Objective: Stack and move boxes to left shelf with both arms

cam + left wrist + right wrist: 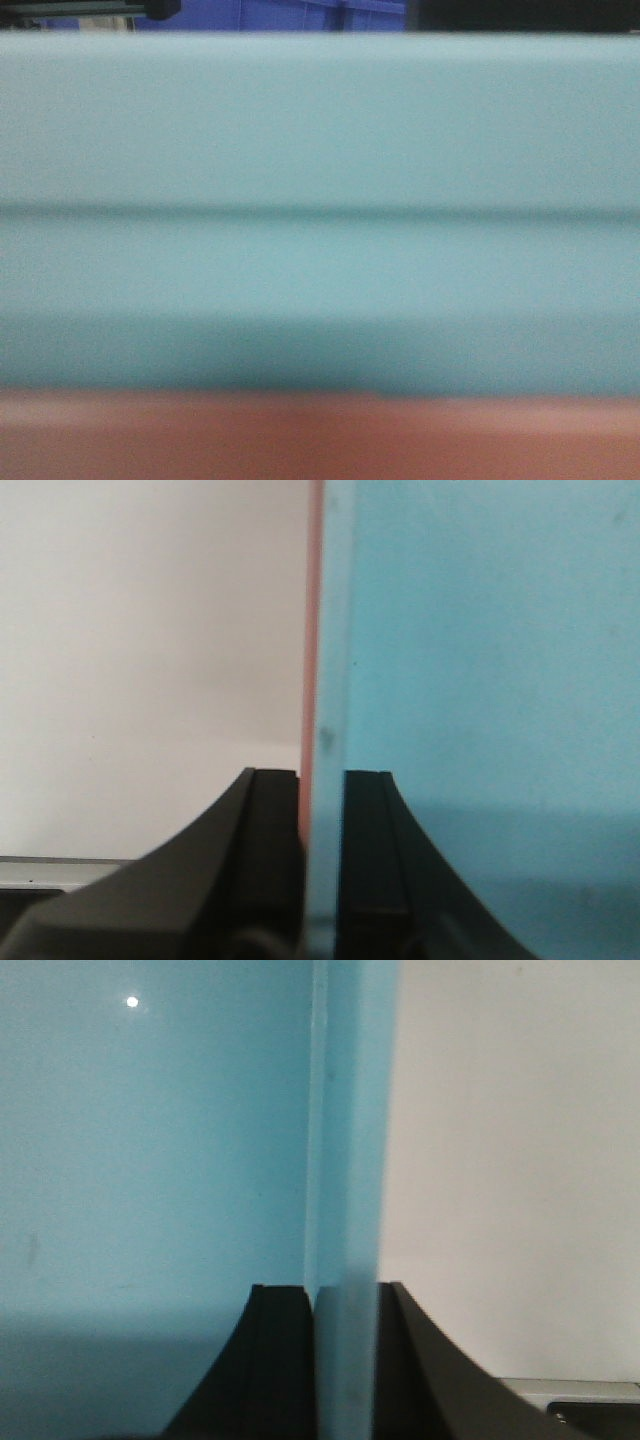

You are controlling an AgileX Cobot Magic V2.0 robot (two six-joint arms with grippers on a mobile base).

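1. The light blue tub fills nearly all of the front view, very close and blurred; its long side runs left to right
2. The pink tub shows as a strip right under it, so the blue one sits stacked in the pink one; what the stack rests on cannot be told
3. Two tubs in all, one of each colour
4. The left gripper is clamped on the stack's wall: its two black fingers pinch a thin pink edge and the blue wall together
5. The right gripper grips a wall in the same way, one finger on each side; only blue shows between them
6. Beyond each grip lies a pale plain surface
7. Dark blue bins peek over the far rim; their number cannot be told
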